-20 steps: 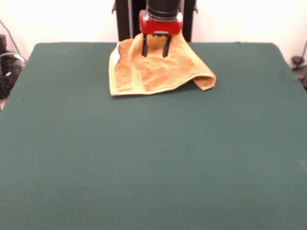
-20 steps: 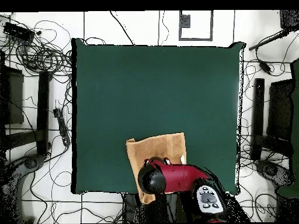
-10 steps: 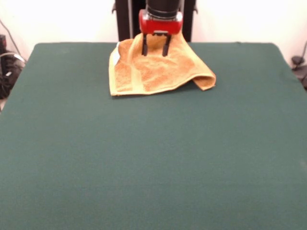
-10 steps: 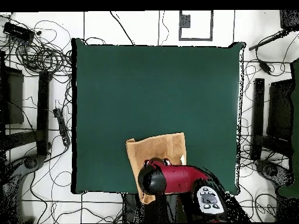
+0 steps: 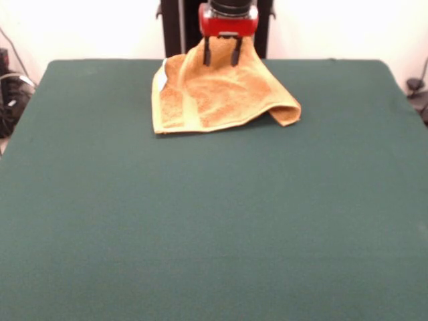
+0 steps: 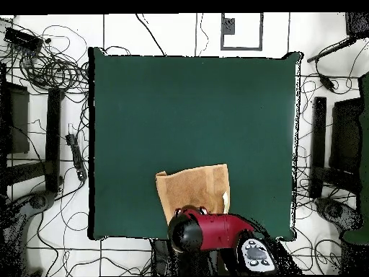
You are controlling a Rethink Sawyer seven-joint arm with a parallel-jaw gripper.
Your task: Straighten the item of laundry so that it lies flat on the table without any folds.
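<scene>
The orange-yellow towel (image 5: pixel 214 93) lies at the table's (image 5: pixel 214 221) far edge, just in front of the pedestal. It is rumpled: its right corner (image 5: pixel 286 114) is curled under, and a border band runs down its left part. A small white tag (image 5: pixel 161 79) shows on its left edge. My gripper (image 5: pixel 221 61) hangs over the towel's far part, with its two black fingers apart and nothing between them. In the overhead view the towel (image 6: pixel 194 186) lies near the table's (image 6: pixel 187 108) bottom edge, and the red arm (image 6: pixel 212 232) covers its lower part.
The black pedestal (image 5: pixel 174 27) stands right behind the towel. Cables (image 6: pixel 50 68) and dark stands (image 6: pixel 317 144) lie on the floor on both sides of the table. Green table top stretches wide in front of the towel.
The gripper has risen and drawn back toward the pedestal, its fingers still apart. The towel has kept its shape and place.
</scene>
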